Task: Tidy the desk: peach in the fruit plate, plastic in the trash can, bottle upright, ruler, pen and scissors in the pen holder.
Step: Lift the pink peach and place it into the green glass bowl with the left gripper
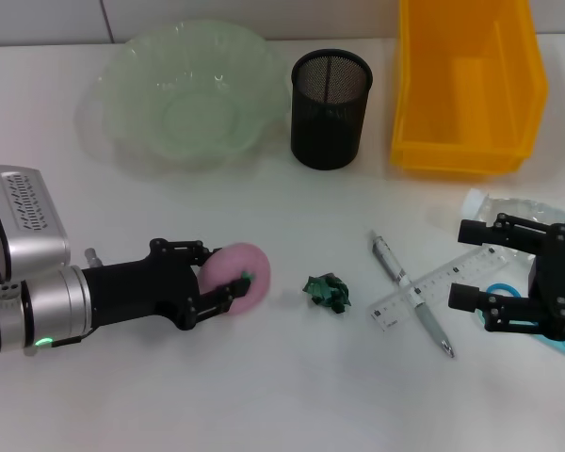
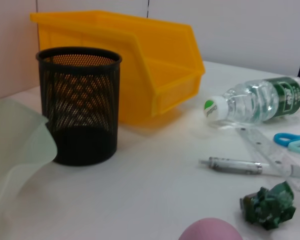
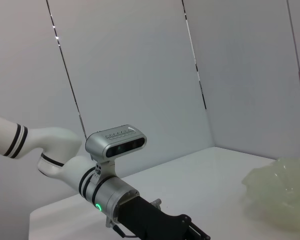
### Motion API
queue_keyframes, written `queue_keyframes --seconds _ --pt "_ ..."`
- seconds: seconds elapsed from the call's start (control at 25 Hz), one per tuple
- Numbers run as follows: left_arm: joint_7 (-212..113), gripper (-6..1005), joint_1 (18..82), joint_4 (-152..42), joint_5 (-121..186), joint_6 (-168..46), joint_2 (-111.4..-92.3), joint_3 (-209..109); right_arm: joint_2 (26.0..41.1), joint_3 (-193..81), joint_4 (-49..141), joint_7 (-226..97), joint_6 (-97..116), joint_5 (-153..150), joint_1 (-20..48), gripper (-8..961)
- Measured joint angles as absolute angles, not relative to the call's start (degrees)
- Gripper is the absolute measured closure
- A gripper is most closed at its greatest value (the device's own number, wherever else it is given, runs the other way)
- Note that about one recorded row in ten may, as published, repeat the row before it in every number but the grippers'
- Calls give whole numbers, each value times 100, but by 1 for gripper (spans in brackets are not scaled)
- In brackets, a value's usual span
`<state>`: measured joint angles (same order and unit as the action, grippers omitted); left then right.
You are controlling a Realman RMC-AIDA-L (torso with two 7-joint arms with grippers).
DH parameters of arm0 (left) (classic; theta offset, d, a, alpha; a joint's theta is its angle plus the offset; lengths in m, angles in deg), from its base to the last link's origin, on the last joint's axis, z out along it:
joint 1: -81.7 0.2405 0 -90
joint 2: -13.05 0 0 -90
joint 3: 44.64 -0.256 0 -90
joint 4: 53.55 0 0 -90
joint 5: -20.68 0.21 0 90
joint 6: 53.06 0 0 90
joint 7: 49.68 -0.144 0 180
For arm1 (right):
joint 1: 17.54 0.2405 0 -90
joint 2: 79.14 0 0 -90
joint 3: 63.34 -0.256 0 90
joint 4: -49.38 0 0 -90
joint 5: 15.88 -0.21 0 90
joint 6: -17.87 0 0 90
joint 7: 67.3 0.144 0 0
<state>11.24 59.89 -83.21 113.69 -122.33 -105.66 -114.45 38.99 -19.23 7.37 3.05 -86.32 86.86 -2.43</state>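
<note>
One peach, one pen

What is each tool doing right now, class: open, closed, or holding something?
Left tool: closed on the pink peach, low over the table.
Right tool: open, empty, above the ruler and bottle.

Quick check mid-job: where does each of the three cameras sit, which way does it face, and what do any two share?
Head: above, facing down at the desk; left tool around the pink peach, right tool open over the clear plastic bottle.
Left wrist: low, facing the black mesh pen holder and yellow plastic bin; none of the robot shows.
Right wrist: facing the left arm.
Shared: pale green fruit plate, all three.
</note>
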Motion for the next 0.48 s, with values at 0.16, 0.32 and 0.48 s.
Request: queue_keyframes --seconds 0.16,0.32,0.48 --pt "1135 510 5964 -8326 11344 -12368 -10568 -11436 3899 -1934 737 307 -8634 8686 -255 135" --pt "1322 595 5913 -8582 11213 -12521 -10570 -11340 3899 -1987 737 309 -8639 8686 -267 135" --pt "1603 725 5797 -9004 10418 -12400 -10568 -11139 3904 -2010 737 310 -8649 8686 -269 134"
